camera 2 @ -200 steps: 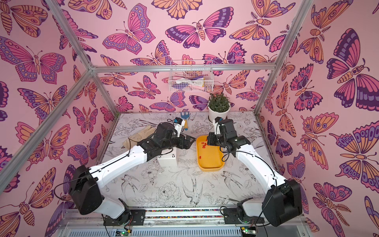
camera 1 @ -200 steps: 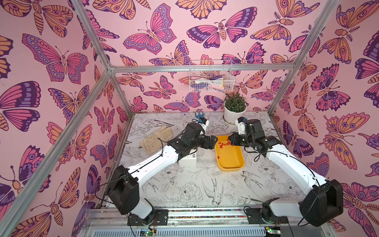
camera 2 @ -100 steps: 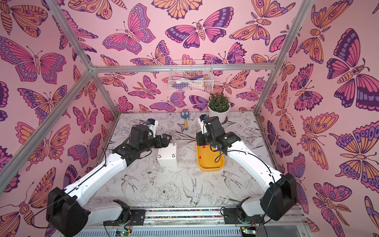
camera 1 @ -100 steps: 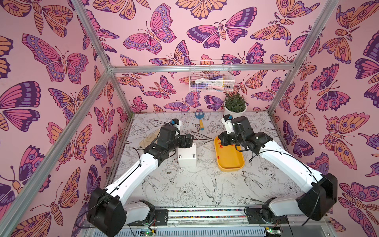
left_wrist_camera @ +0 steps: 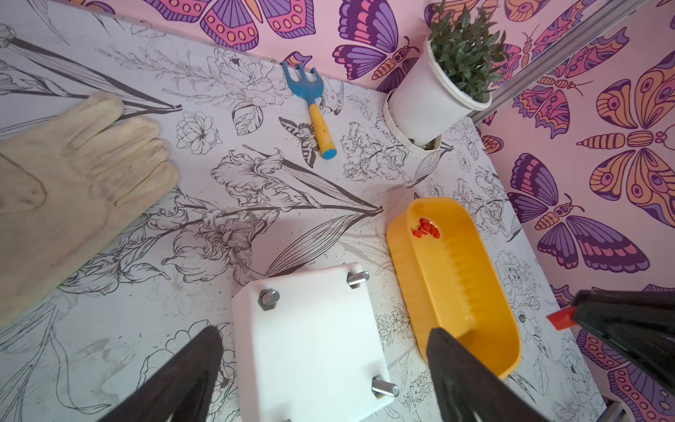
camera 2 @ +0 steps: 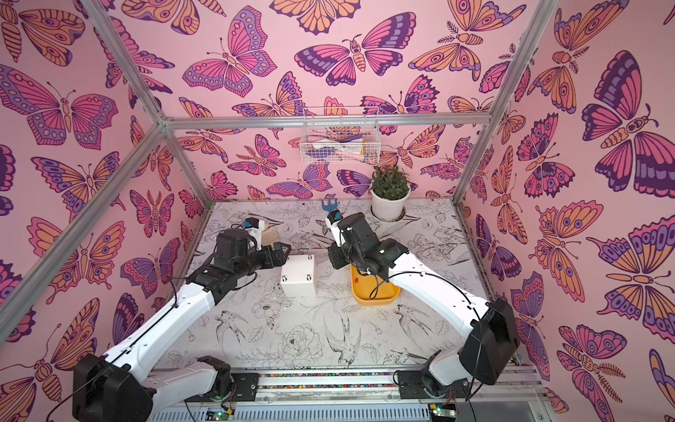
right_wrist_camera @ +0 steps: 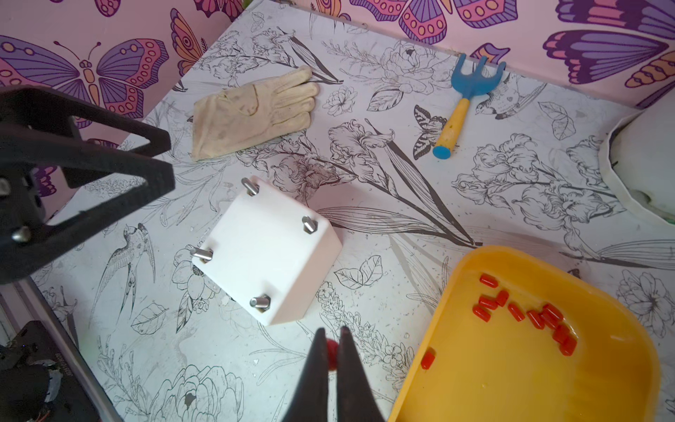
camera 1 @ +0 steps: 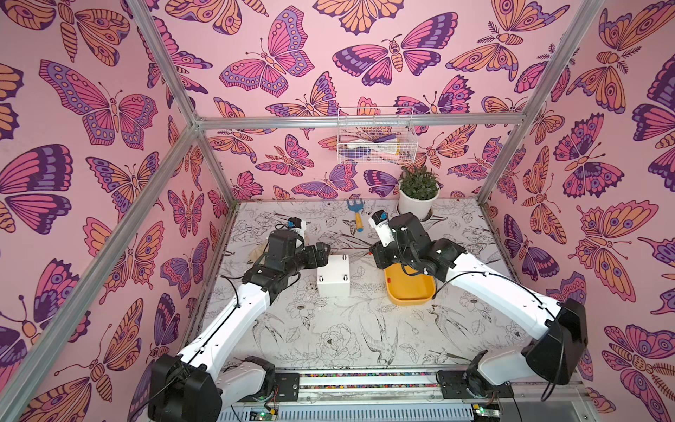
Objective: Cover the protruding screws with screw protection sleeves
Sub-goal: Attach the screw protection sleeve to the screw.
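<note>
A white box [camera 1: 333, 276] [camera 2: 298, 276] stands mid-table with four bare silvery protruding screws, such as one near [right_wrist_camera: 260, 302] and one far [right_wrist_camera: 250, 187]; three show in the left wrist view [left_wrist_camera: 268, 297]. Red screw protection sleeves [right_wrist_camera: 529, 314] [left_wrist_camera: 425, 228] lie in the yellow tray [camera 1: 409, 297] [right_wrist_camera: 511, 383] to its right. My right gripper [right_wrist_camera: 331, 334] [camera 1: 378, 255] is shut on one red sleeve [right_wrist_camera: 331, 352], low between box and tray. My left gripper [left_wrist_camera: 325, 332] [camera 1: 323, 252] hangs open at the box's far left corner, holding nothing.
A cream glove [right_wrist_camera: 255, 109] [left_wrist_camera: 73, 182] lies at the back left. A blue rake with a yellow handle [camera 1: 356, 215] [right_wrist_camera: 460, 106] and a potted plant [camera 1: 418, 193] [left_wrist_camera: 434, 95] stand by the back wall. A wire basket [camera 1: 376, 140] hangs above.
My left gripper has drawn back left from beside the tray to the box's far left corner. My right gripper has moved left off the tray's far end, staying shut.
</note>
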You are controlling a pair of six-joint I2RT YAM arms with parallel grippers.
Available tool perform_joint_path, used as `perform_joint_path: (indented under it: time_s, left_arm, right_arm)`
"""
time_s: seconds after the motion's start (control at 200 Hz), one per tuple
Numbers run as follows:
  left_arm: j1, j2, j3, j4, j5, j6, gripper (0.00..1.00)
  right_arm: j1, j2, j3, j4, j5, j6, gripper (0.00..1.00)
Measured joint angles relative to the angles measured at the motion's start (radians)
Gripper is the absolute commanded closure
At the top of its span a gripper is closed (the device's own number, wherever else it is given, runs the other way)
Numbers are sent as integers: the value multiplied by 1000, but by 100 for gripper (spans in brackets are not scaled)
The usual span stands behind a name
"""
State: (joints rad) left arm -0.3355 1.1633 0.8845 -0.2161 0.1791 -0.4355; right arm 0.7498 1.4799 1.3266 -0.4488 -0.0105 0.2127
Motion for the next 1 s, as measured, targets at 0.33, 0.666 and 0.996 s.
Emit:
perform_joint_path:
  time_s: [0.33,0.666,0.996]
  left_arm:
    - [42,3,-39,37,51,-16,10]
    - [49,3,-53,72,90,-39,9]
    - [49,4,-56,95,121,-49,9]
  right_arm:
    - [78,84,64,13,29,-13,91]
    - [130,138,71,19,48,-21,90]
    - [143,150,71,19,53,-28,90]
